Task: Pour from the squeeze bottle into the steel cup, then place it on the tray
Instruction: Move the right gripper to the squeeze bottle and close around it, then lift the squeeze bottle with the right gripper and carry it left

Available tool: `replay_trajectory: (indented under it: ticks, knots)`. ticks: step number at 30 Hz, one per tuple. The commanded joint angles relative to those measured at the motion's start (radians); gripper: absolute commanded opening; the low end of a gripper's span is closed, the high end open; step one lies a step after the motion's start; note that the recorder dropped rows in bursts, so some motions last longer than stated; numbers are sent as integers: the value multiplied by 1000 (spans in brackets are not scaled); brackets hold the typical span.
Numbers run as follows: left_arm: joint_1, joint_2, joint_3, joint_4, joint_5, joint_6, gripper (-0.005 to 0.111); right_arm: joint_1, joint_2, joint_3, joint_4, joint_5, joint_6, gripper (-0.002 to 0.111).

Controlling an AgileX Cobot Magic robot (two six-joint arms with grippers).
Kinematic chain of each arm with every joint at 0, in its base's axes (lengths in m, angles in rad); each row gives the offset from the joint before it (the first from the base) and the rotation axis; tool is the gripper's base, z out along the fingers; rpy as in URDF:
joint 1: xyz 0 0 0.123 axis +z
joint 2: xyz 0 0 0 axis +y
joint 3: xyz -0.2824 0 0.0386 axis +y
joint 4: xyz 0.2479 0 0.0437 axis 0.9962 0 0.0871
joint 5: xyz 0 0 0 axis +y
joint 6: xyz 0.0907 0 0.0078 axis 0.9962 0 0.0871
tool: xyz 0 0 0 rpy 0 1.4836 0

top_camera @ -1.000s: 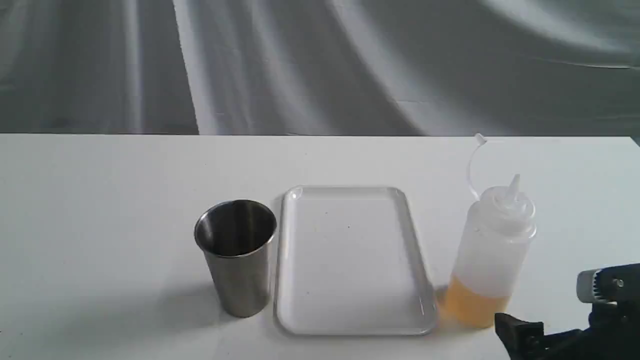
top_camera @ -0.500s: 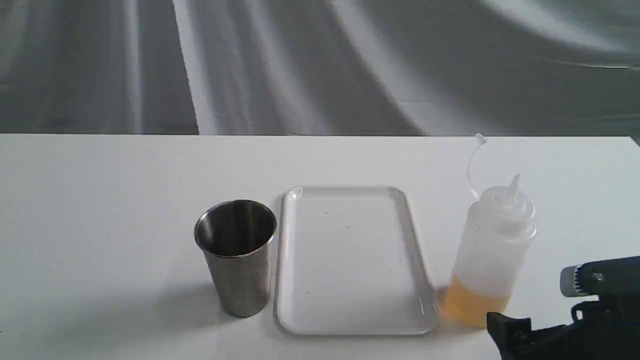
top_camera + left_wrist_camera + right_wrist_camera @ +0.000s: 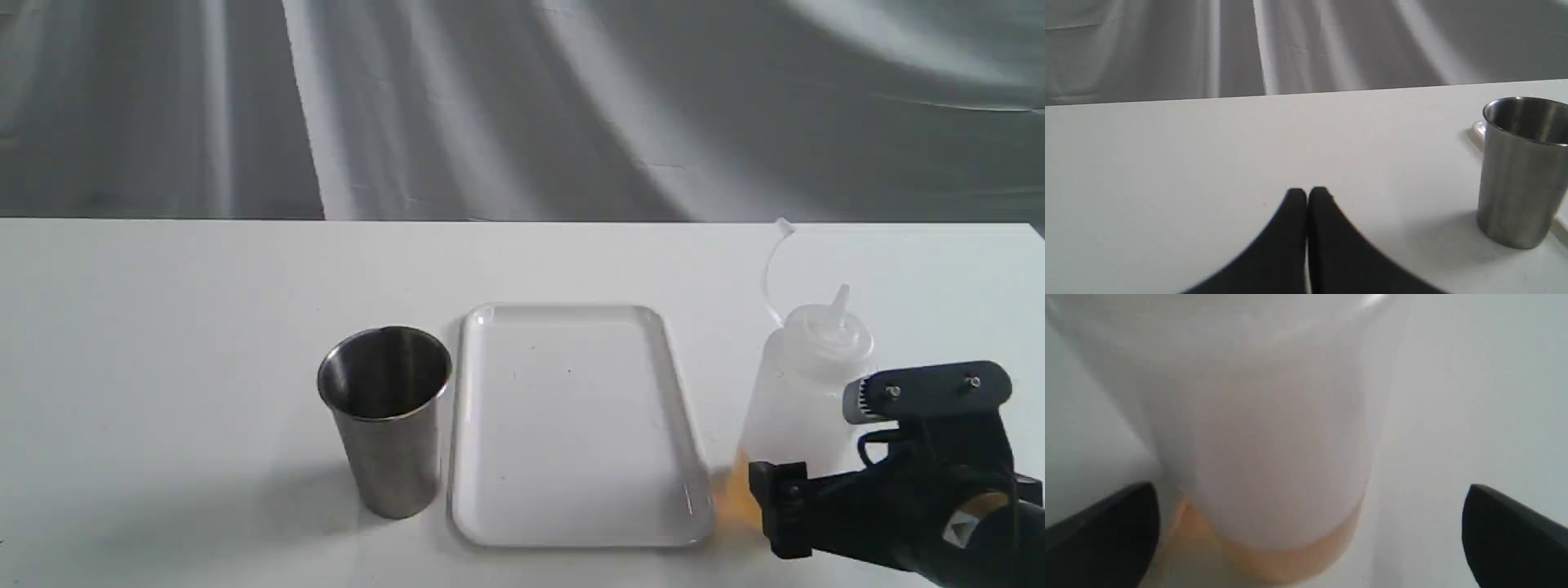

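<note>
White table (image 3: 163, 286), grey drape (image 3: 490, 106) behind. Tray (image 3: 571, 313) centre; bottle (image 3: 804, 384) upright just right of it, cup (image 3: 388, 416) just left. Right gripper (image 3: 1306, 490) wide open, jaws straddling bottle's lower body, apparently lining up the grasp. Left gripper (image 3: 1306, 196) closed, empty, parked left of cup.

- The squeeze bottle (image 3: 796, 400) on the right is looking translucent whitish, with amber-orange liquid low inside.
- The steel cup (image 3: 390, 441) on the left is showing brushed silver-grey, its inside darker.
- The tray (image 3: 571, 425) is gleaming plain glossy white.
- The table (image 3: 163, 327) is looking plain white, and the cloth (image 3: 490, 106) beyond it grey with paler streaks.
- My right gripper (image 3: 1308, 490) and left gripper (image 3: 1306, 192) are showing black.
</note>
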Motion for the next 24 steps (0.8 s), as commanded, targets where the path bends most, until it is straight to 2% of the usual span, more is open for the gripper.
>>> replay_trajectory:
  ticks: [1,9,16,20,24]
  knots:
    - [2,-3,4,-1,-8,-4,0,2,24,-37,-12,-8,-1,105]
    - [2,-3,4,-1,-8,-7,0,2,76,-96,-12,7,-1,105]
    - [2,-3,4,-1,-8,-7,0,2,90,-104,-8,8,-1,99]
    - [2,-3,4,-1,-8,-4,0,2,90,-104,-8,8,-1,86]
    - [2,-3,4,-1,-8,-4,0,2,90,-104,-8,8,-1,61]
